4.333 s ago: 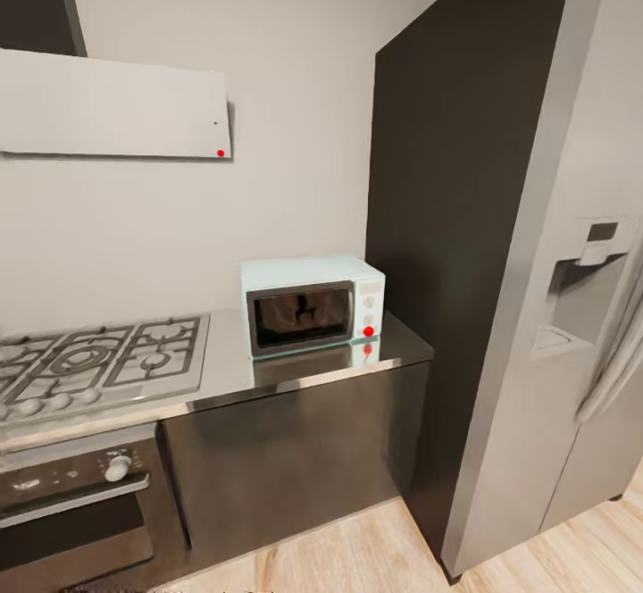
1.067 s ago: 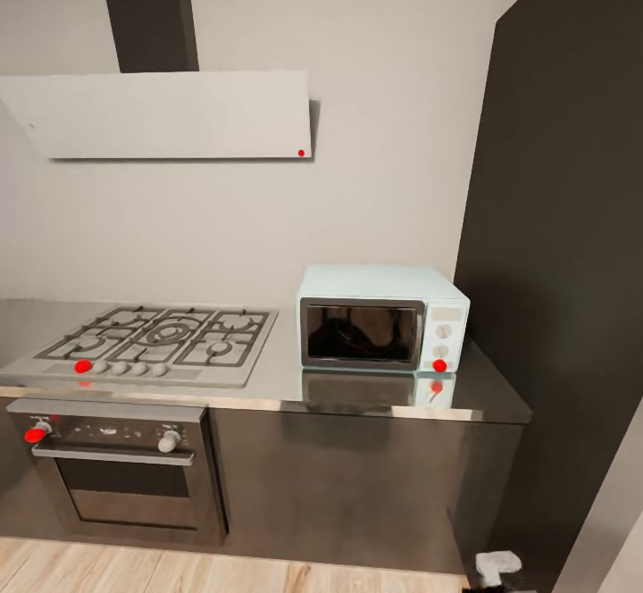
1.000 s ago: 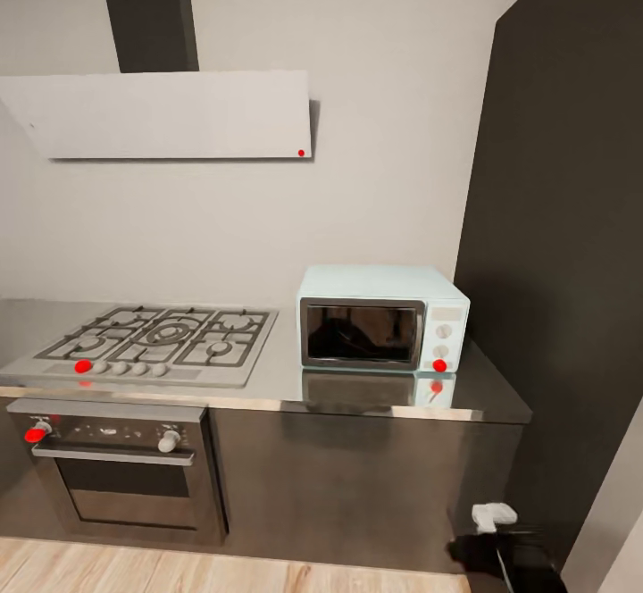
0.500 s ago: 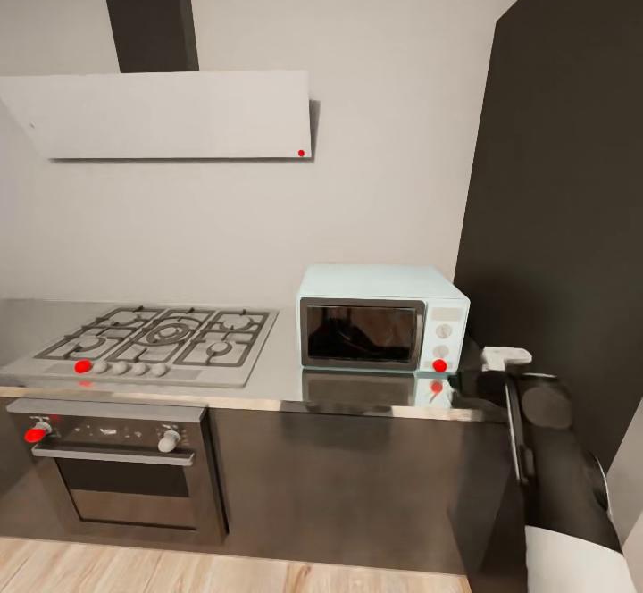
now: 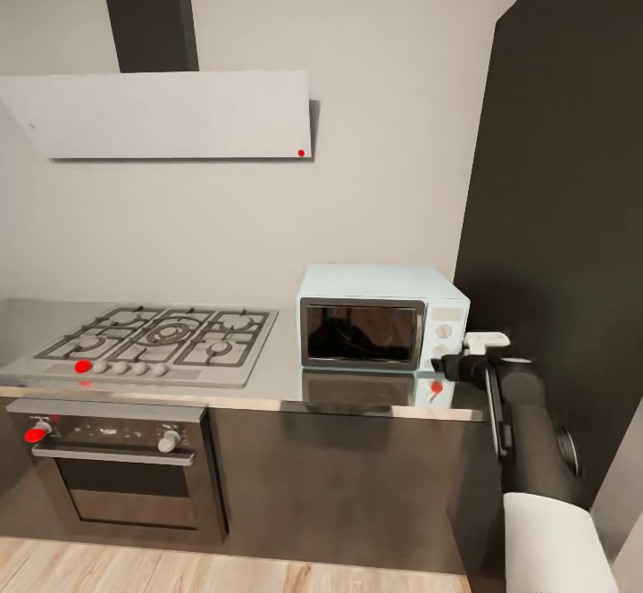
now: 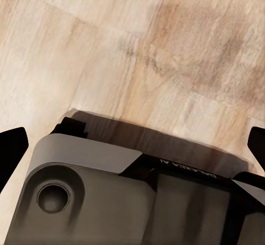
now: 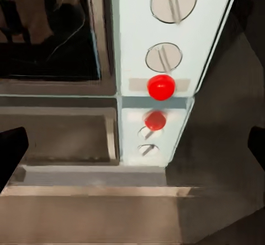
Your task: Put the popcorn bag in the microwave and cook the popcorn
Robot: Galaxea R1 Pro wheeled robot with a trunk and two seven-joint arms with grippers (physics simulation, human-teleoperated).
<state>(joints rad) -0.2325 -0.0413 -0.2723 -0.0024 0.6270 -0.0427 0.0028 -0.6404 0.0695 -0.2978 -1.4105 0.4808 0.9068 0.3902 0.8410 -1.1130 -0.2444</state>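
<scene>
Task state, as a judgement: late or unclear stage. The small boxy pale mint-blue microwave with dark glass door (image 5: 382,317) sits on the long grey glossy steel countertop (image 5: 286,377), door closed. No tan popcorn bag is visible on the countertop; it may be behind the dark glass, but the interior is too dark to tell. Cooking cannot be confirmed.

The right gripper (image 5: 444,364) is raised at about 4 o'clock from the microwave, just beside its white knob panel (image 5: 444,330), close to the round red indicator light (image 7: 160,86). In the right wrist view both dark fingertips (image 7: 12,154) sit at the frame edges, spread wide, holding nothing. Likely step: operating the controls to start heating.

The left gripper (image 6: 132,145) points down at the pale wooden floor (image 6: 165,46), over the robot's dark base (image 6: 110,195); fingers wide apart, empty.

The steel gas hob (image 5: 147,340) lies at 9 o'clock from the microwave.
</scene>
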